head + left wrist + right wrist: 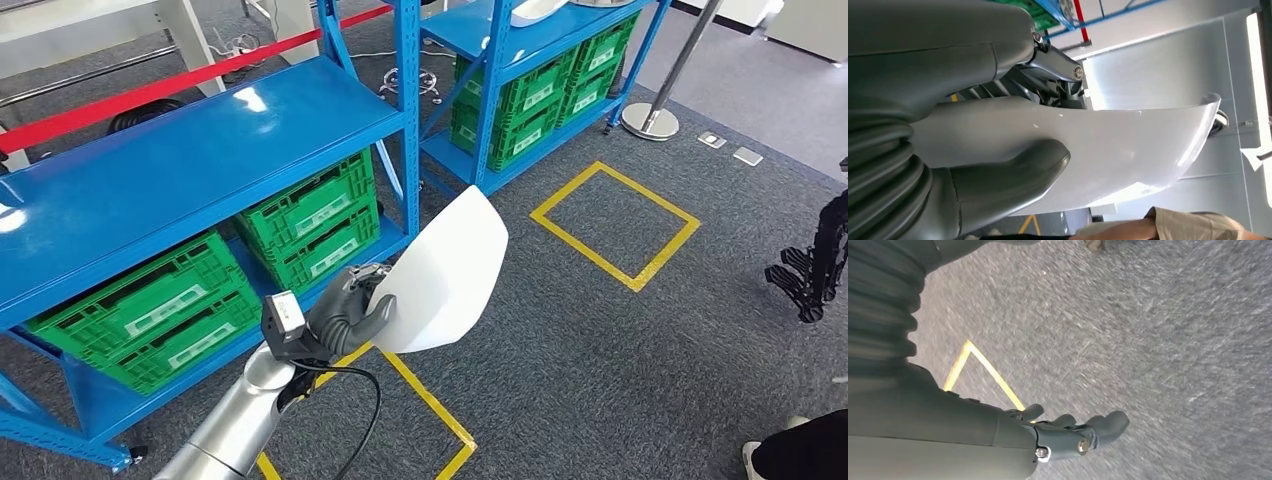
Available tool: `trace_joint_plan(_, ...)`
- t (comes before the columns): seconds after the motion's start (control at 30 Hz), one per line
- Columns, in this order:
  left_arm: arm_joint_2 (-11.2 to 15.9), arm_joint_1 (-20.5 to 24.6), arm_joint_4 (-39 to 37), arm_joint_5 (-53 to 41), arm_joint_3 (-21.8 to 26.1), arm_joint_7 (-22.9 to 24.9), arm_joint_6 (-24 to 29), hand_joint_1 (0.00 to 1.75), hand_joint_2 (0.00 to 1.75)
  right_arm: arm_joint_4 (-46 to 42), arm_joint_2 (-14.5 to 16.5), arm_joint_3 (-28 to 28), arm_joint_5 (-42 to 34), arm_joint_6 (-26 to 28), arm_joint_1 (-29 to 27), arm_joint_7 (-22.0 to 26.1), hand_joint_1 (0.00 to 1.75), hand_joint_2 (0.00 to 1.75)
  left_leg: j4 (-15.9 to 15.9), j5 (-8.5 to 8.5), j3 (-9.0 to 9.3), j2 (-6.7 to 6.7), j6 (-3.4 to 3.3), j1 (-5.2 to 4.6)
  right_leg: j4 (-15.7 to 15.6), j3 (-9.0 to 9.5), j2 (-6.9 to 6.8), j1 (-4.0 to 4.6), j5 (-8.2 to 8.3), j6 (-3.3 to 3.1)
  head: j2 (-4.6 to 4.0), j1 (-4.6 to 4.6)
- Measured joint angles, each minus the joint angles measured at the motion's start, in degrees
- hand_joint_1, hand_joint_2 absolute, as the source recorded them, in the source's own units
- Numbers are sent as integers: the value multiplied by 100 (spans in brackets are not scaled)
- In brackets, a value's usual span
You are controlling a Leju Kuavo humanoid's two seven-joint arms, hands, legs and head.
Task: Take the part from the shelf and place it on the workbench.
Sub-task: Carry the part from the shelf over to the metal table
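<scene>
Now, head view: our left hand (350,310) grips the white part (445,275), off the shelf (180,170), above carpet. Left wrist view: thumb (1013,175) presses the part (1128,145); we'd keep it clamped. Right wrist view: right hand (1068,432) loose, empty.

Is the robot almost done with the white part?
About halfway. Done: the white part is off the blue shelf. In hand: the left hand grips it by one edge, above the carpet. The right hand hangs with nothing in it. Left: setting the part on the workbench.
</scene>
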State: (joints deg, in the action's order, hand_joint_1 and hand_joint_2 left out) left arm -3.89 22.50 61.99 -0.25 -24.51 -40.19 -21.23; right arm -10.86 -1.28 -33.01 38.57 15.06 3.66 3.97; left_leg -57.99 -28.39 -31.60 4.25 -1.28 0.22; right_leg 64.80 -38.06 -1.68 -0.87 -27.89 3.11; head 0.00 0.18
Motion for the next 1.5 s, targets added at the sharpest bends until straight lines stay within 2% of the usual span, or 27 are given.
trace_joint_plan(0.07,-50,115,-52,5,-60,0,-15,175,175,-1,9,-63,-8,-2,-28,5,0,175,-15,-43,17,124,59,-34,-585,316,-221,24,169,-78,0,13)
trace_joint_plan(0.1,-70,159,-73,14,-90,0,-15,175,175,-2,19,-87,-3,-6,-35,14,0,175,-11,-63,38,186,91,-51,-658,345,-254,37,170,-124,0,10)
trace_joint_plan(0.17,-111,207,-101,42,-138,0,-8,175,175,-2,32,-124,36,-33,-62,43,0,175,9,-93,88,305,151,-55,-663,340,-111,30,184,-197,0,0)
trace_joint_plan(0.23,-138,207,-105,66,-164,0,36,175,175,-2,46,-135,131,-74,-78,85,0,175,-137,-222,59,147,213,-33,-692,348,18,-2,212,-265,0,-12)
trace_joint_plan(0.3,-122,156,-100,74,-173,0,112,175,175,-2,61,-135,241,-101,-64,114,0,175,-755,-574,-203,-223,260,-3,-706,349,155,-19,230,-311,0,-46)
trace_joint_plan(0.37,-82,37,-80,76,-176,0,176,175,175,-2,68,-135,313,-108,-52,119,0,175,-1493,-873,-561,-399,276,6,-704,345,323,-17,232,-324,0,-75)
trace_joint_plan(0.4,-61,-30,-59,78,-176,0,195,175,175,-2,71,-135,331,-107,-53,118,0,175,-1633,-867,-648,-419,275,6,-701,345,409,-15,232,-323,0,-84)
trace_joint_plan(0.43,-45,-83,-32,82,-176,0,204,175,175,-2,72,-135,337,-103,-54,118,0,175,-1547,-745,-633,-432,267,8,-697,346,492,-15,231,-320,0,-91)
trace_joint_plan(0.47,-36,-116,-1,88,-176,0,203,175,175,-2,72,-135,337,-98,-53,119,0,175,-1249,-535,-517,-465,253,12,-692,348,572,-16,231,-313,0,-99)
trace_joint_plan(0.53,-28,-129,43,107,-176,0,173,175,175,-3,71,-136,293,-90,-37,147,0,175,-462,-141,-197,-724,222,38,-672,337,714,-12,229,-273,0,-114)
trace_joint_plan(0.6,-39,-122,44,120,-176,0,102,175,175,-5,64,-151,225,-96,-21,216,0,175,-68,-18,-40,-943,184,42,-668,290,842,-22,247,-191,0,-110)
trace_joint_plan(0.67,-95,-104,27,112,-177,0,31,175,175,-7,57,-166,215,-104,-43,284,0,175,-36,-14,-30,-880,117,19,-695,249,964,-52,284,-93,0,-105)
trace_joint_plan(0.7,-142,-85,21,98,-180,0,12,175,175,-7,57,-168,224,-102,-66,308,0,175,-16,3,-20,-815,74,17,-682,235,928,-60,283,-60,0,-105)
trace_joint_plan(0.77,-236,-42,7,79,-185,0,15,175,175,-7,56,-174,234,-93,-78,340,0,175,35,31,4,-655,-7,30,-382,85,630,-36,109,-23,0,-61)
trace_joint_plan(0.83,-274,-34,-21,95,-187,0,29,175,175,-7,57,-180,278,-93,-50,343,0,175,44,25,8,-458,-56,12,347,-277,313,-15,-257,-1,0,-5)
trace_joint_plan(0.9,-273,-52,-47,124,-187,0,31,175,175,-7,57,-181,334,-97,-52,315,0,175,40,13,3,-265,-69,-5,912,-549,234,-23,-453,21,0,15)
trace_joint_plan(0.93,-272,-58,-53,131,-187,0,30,175,175,-7,58,-181,346,-96,-66,295,0,175,36,6,3,-180,-66,-8,892,-525,213,-26,-396,25,0,20)
trace_joint_plan(0.97,-272,-61,-55,131,-187,0,30,175,175,-7,57,-181,349,-94,-78,278,0,175,31,-4,7,-103,-57,-8,645,-377,177,-28,-253,22,0,23)
trace_joint_plan(1.07,-268,-66,-42,101,-186,0,62,175,175,-7,57,-181,356,-102,-70,227,0,175,-3,-63,28,95,11,-45,-453,258,-167,3,144,-51,0,38)
trace_joint_plan(1.13,-261,-77,-24,74,-185,0,105,175,175,-7,58,-181,380,-123,-70,211,0,175,-6,-93,55,199,70,-74,-644,344,-249,33,163,-131,0,28)
trace_joint_plan(1.17,-258,-84,-5,69,-182,0,125,175,175,-7,58,-181,393,-135,-81,212,0,175,6,-101,77,256,100,-74,-653,335,-178,32,174,-165,0,17)
trace_joint_plan(1.2,-255,-92,21,66,-176,0,141,175,175,-7,58,-181,407,-148,-96,214,0,175,1,-118,94,259,135,-63,-668,337,-116,21,185,-197,0,14)
trace_joint_plan(1.27,-244,-101,79,60,-150,0,151,175,175,-7,58,-181,408,-168,-105,213,0,175,-238,-295,18,22,199,-36,-703,350,10,-11,215,-265,0,-3)
trace_joint_plan(1.33,-219,-110,83,8,-130,0,82,175,175,-7,66,-199,363,-177,-87,214,0,175,-936,-665,-296,-314,235,-11,-711,347,148,-26,227,-307,0,-38)
trace_joint_plan(1.4,-208,-114,41,-68,-131,0,-14,175,175,-7,86,-239,310,-181,-77,236,0,175,-1596,-893,-628,-410,252,-5,-709,338,310,-23,231,-314,0,-64)
trace_joint_plan(1.43,-214,-105,14,-91,-133,0,-49,175,175,-7,100,-257,297,-181,-80,263,0,175,-1658,-845,-675,-421,254,-2,-706,336,394,-23,233,-310,0,-70)
trace_joint_plan(1.5,-232,-53,-38,-87,-135,0,-98,175,175,-7,132,-278,293,-176,-82,348,0,175,-1106,-456,-436,-496,247,20,-693,336,559,-29,241,-290,0,-79)
